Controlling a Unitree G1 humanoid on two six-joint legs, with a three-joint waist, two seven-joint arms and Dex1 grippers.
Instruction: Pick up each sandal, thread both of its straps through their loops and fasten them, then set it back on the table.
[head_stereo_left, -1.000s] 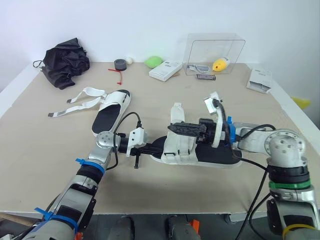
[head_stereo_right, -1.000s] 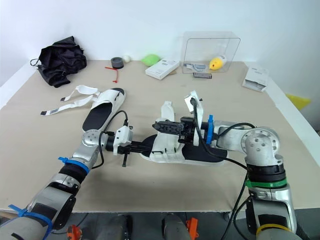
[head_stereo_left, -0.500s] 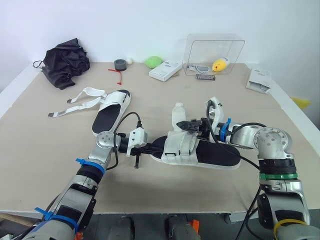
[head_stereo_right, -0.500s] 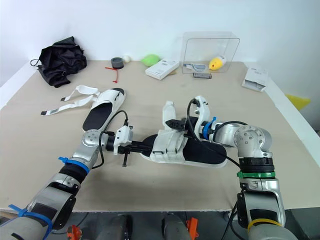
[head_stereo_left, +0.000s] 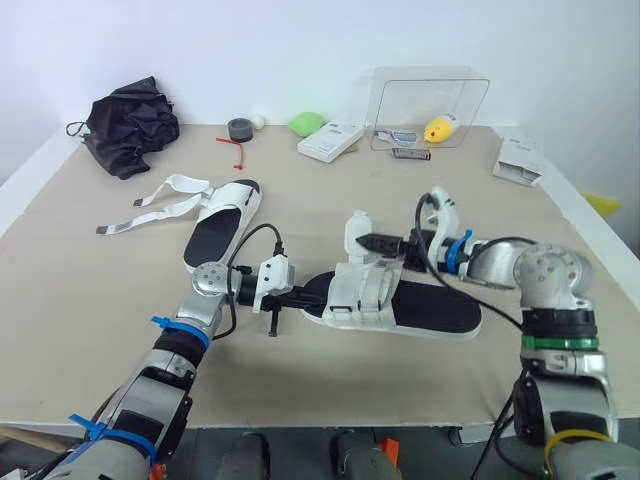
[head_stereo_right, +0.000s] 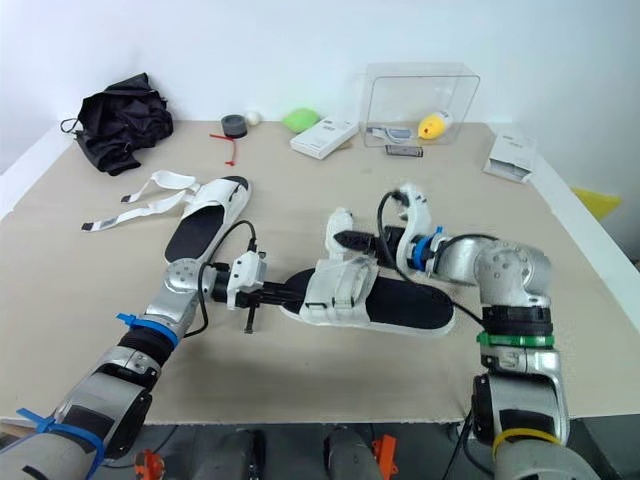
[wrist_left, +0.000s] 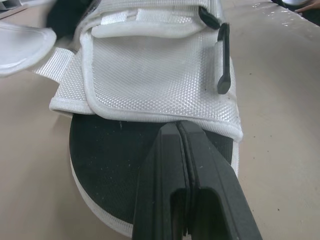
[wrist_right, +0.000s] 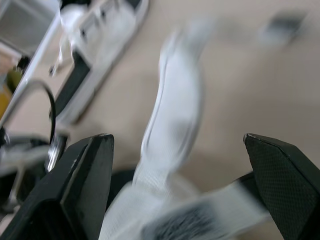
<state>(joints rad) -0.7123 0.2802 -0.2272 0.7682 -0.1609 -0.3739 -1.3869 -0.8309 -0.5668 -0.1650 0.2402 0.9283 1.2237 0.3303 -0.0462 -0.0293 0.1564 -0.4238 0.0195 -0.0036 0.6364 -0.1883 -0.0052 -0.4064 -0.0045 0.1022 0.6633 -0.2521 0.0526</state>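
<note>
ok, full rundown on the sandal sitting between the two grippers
The sandal lies flat on the table, toe toward the robot's left. It has a black footbed, a white sole rim and a white woven upper with a black plastic buckle piece. One white strap stands up unfastened. The left gripper, shut, has its tips on the toe footbed at the upper's edge. The right gripper, open, is by the raised strap; contact unclear.

Looks like a robotics lab test bench to me. Plain beige table (head_stereo_left: 90, 290) against a bare white wall (head_stereo_left: 300, 40), scattered with random props: a roll of black tape (head_stereo_left: 240, 129), a white cardboard box (head_stereo_left: 332, 140), and a clear plastic box (head_stereo_left: 465, 100) holding what's probably a yellow toy (head_stereo_left: 439, 129).
</note>
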